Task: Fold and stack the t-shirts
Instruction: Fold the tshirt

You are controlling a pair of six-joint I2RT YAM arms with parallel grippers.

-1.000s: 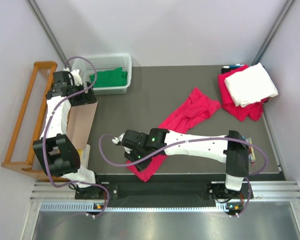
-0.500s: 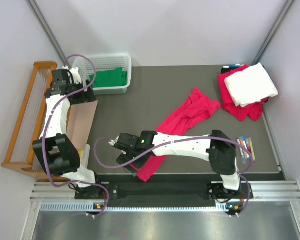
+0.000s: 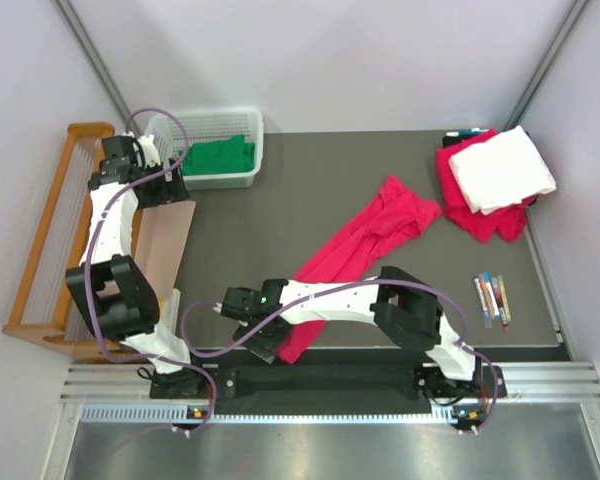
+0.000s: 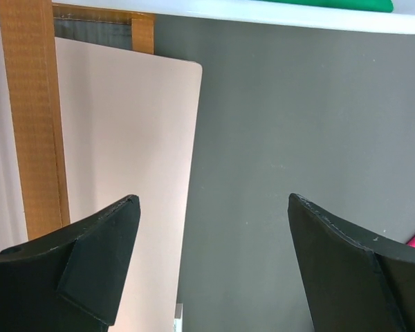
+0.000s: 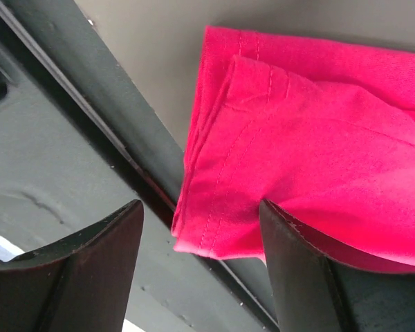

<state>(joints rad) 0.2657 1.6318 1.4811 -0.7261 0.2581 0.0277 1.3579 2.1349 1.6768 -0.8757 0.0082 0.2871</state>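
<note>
You are at the pick-up for the first fold. The long, rumpled red cotton t-shirt (image 3: 365, 235) lies diagonally across the dark grey table (image 3: 280, 190), and its near-left hem hangs just over the table's near edge.

Your right end effector (image 5: 199, 211) is released, jaws spread, with that doubled hem between them and nothing gripped. Its right finger (image 5: 311, 277) looks to touch the cloth. To do this well, I judge you should come lower and take both layers well inside the stitched edge rather than the overhanging tip, so the cloth cannot slip out when you draw it back onto the table. Mind the dark rail (image 5: 83, 121) just below.

The right arm reaches low and far left along the near edge, its elbow folded close to its base. The left arm is drawn up at the far left. Your left end effector (image 4: 213, 200) is also released and empty, above the edge of a pale cardboard sheet (image 4: 117, 173) near the white plastic basket (image 3: 220, 180) holding a green garment (image 3: 220, 155). A folded white t-shirt (image 3: 500, 165) lies on a red garment (image 3: 455, 190) at the far right.
</note>
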